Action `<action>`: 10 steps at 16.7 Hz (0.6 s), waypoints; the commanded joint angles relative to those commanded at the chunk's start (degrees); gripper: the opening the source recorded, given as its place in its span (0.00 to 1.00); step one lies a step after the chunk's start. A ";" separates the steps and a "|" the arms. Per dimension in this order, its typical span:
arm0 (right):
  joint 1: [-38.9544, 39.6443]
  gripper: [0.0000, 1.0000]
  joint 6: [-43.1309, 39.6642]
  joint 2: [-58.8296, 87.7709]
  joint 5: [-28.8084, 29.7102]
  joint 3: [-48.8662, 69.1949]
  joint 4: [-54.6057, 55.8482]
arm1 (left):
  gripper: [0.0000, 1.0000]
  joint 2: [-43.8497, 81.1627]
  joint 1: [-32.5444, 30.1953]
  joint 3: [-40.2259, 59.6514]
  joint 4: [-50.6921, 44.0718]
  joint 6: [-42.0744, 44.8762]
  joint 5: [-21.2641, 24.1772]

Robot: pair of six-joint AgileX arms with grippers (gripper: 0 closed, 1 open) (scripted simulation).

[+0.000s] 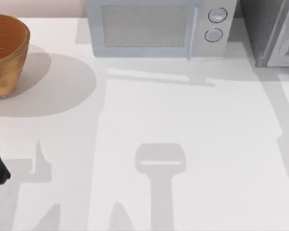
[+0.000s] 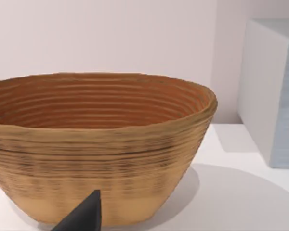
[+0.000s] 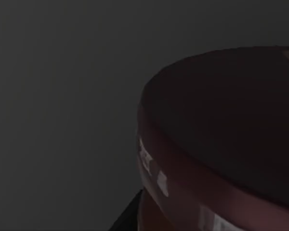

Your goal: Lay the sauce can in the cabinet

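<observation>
The sauce can point(image 3: 221, 144) sits right up against the right wrist camera, its dark maroon top and a strip of label seen in dim, shadowed surroundings, a dark grey surface behind it. One can, as far as I can count. Whether the right claw is clamped on it I cannot tell.

One cabinet point(image 1: 274, 31) stands at the desk's far right corner, dark speckled with a pale framed panel, cut off by the edge. One microwave point(image 1: 156, 26) with two round knobs stands just to its left along the back. One woven basket point(image 1: 5, 53) rests at the far left.

The left arm is parked low at the left edge; a dark tip of its claw point(image 2: 84, 216) points toward the basket, and I cannot tell its spread.

The white desk point(image 1: 183, 125) is wide open across the middle and front.
</observation>
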 joint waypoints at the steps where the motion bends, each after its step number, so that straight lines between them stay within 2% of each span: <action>1: 0.00 0.38 0.00 0.00 0.00 0.00 0.00 | 1.00 0.00 0.00 0.00 0.00 0.00 0.00; 9: 0.00 0.98 0.00 0.00 0.00 0.00 0.00 | 1.00 0.00 0.00 0.00 0.00 0.00 0.00; 10: 0.00 1.00 0.00 0.00 0.00 0.00 0.00 | 1.00 0.00 0.00 0.00 0.00 0.00 0.00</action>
